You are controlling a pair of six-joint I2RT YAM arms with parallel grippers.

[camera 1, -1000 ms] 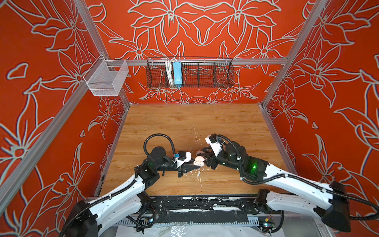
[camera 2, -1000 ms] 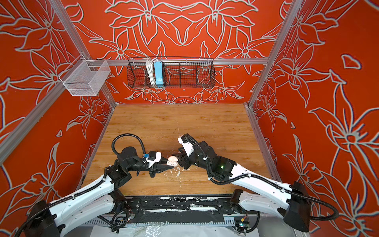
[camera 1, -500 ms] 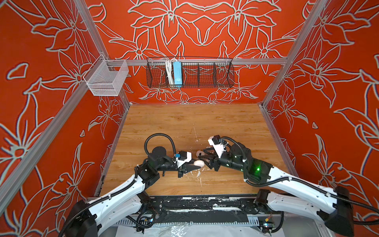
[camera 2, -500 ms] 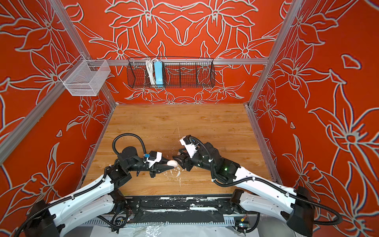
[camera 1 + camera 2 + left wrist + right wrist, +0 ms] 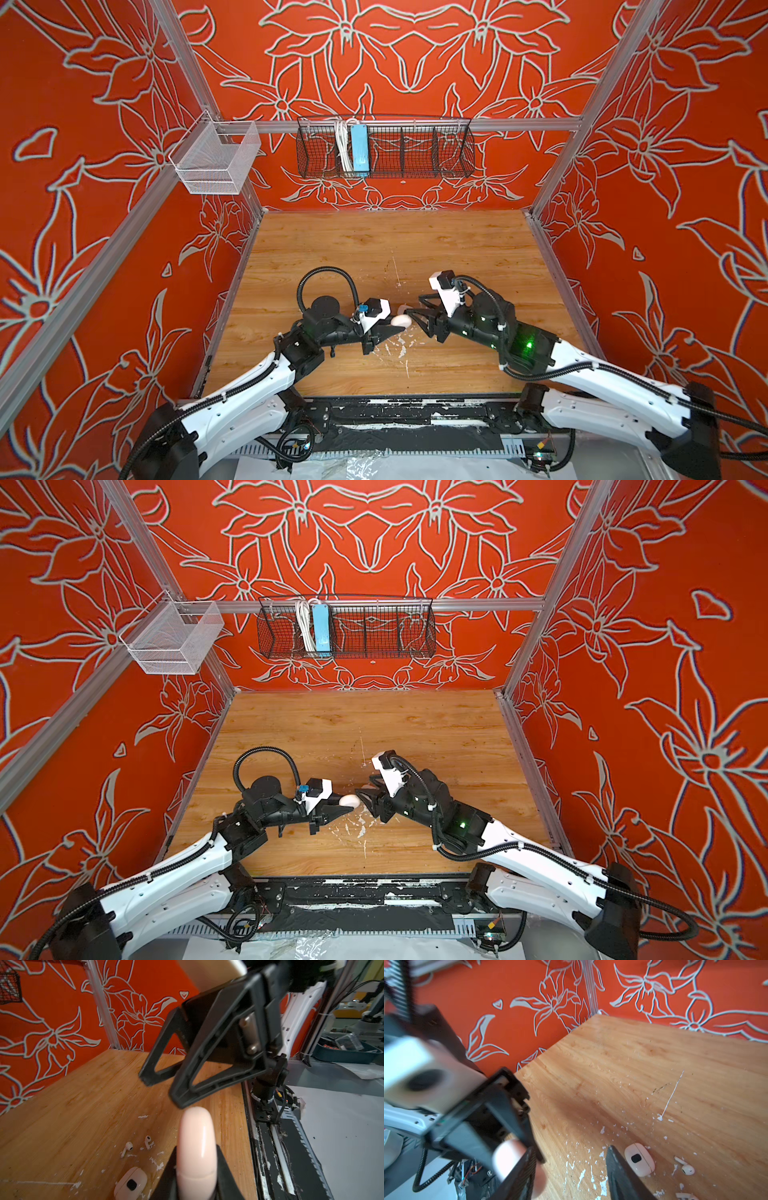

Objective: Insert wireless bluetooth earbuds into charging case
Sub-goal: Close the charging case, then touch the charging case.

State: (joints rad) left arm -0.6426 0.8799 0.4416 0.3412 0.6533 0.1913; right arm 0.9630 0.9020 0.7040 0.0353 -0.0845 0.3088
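Observation:
My left gripper (image 5: 394,325) is shut on a closed pale pink charging case (image 5: 401,320), which it holds above the table; in the left wrist view the pink case (image 5: 196,1147) stands up between the jaws. My right gripper (image 5: 414,312) is open just to the right of it, with nothing between its fingers (image 5: 521,1169). A closed white charging case (image 5: 131,1185) with a black spot lies on the wood. Two white earbuds (image 5: 128,1147) (image 5: 148,1141) lie loose beside it. The right wrist view shows the white case (image 5: 639,1159) and both earbuds, one partly cut off.
White paint flecks (image 5: 395,345) dot the wooden table (image 5: 390,249) in front of the grippers. Orange walls close in three sides. A black wire basket (image 5: 384,151) and a white mesh basket (image 5: 216,160) hang high on the walls. A black rail (image 5: 395,415) runs along the front edge.
My right gripper has drawn back a little to the right of the pink case and its jaws have spread wider. The left gripper keeps its hold and has hardly moved.

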